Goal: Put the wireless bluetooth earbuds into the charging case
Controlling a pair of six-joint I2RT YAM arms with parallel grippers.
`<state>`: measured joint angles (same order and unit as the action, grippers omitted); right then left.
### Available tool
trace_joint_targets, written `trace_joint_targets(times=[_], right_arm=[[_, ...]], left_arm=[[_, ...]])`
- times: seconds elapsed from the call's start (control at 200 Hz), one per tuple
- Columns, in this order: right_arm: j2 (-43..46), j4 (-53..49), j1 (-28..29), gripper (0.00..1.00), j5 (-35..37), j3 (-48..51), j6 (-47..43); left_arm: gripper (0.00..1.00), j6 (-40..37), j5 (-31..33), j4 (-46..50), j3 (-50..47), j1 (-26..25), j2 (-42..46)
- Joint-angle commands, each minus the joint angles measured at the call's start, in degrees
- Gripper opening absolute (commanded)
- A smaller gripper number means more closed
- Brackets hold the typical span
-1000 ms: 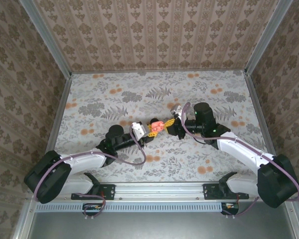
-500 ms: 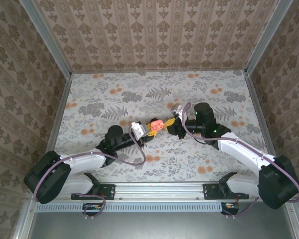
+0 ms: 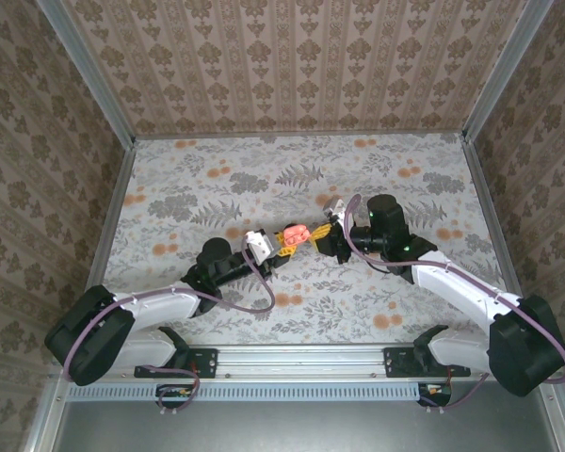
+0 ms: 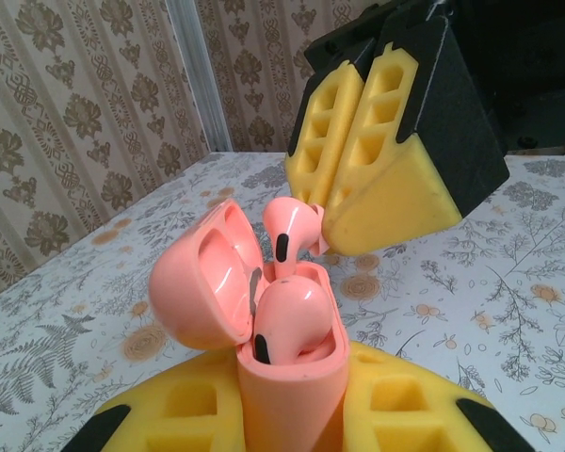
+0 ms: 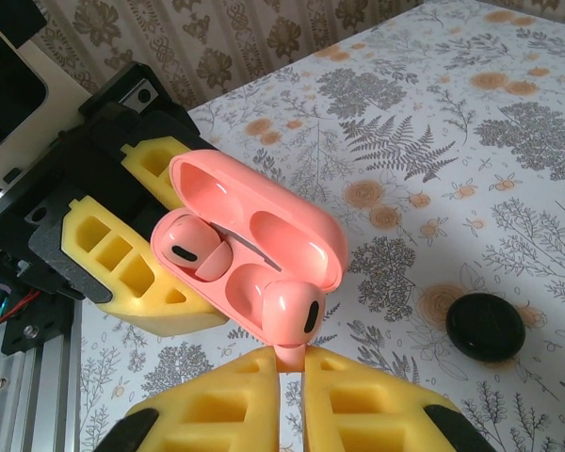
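Observation:
My left gripper (image 3: 282, 244) is shut on the salmon-pink charging case (image 4: 292, 386), which stands upright between its yellow fingers (image 4: 169, 414) with its lid (image 4: 200, 282) swung open. One earbud (image 4: 292, 315) sits in the case's left socket (image 5: 184, 247). My right gripper (image 5: 290, 367) is shut on the stem of the second earbud (image 5: 294, 315). It holds that earbud's head against the case's other socket, at the rim (image 5: 250, 282). In the top view both grippers meet over the case (image 3: 295, 233) at mid-table, the right gripper (image 3: 320, 233) coming from the right.
A flat black round disc (image 5: 485, 326) lies on the floral tabletop just behind the case. The table (image 3: 217, 179) is walled in by patterned panels on three sides. Open floral surface spreads to the far left and far right.
The case and the left gripper have edged slightly toward the far side, closer to the right gripper's earbud. The right arm has barely moved.

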<state>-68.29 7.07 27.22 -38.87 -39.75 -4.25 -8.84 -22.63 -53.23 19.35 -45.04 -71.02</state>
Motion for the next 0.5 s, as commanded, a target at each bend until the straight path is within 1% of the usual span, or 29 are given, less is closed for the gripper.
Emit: trace_joint_targets(times=[0.0,0.495], right_arm=[[0.9,-1.36,0.55,0.14,0.82,0.4,0.3],[1.49,-0.82,1.22,0.14,2.22,0.77,1.68]], left_arm=[[0.17,0.07,-0.33,-3.9,-0.19,-0.84,1.49],[0.17,-0.3,1.63,-4.07,-0.11,-1.1,1.5]])
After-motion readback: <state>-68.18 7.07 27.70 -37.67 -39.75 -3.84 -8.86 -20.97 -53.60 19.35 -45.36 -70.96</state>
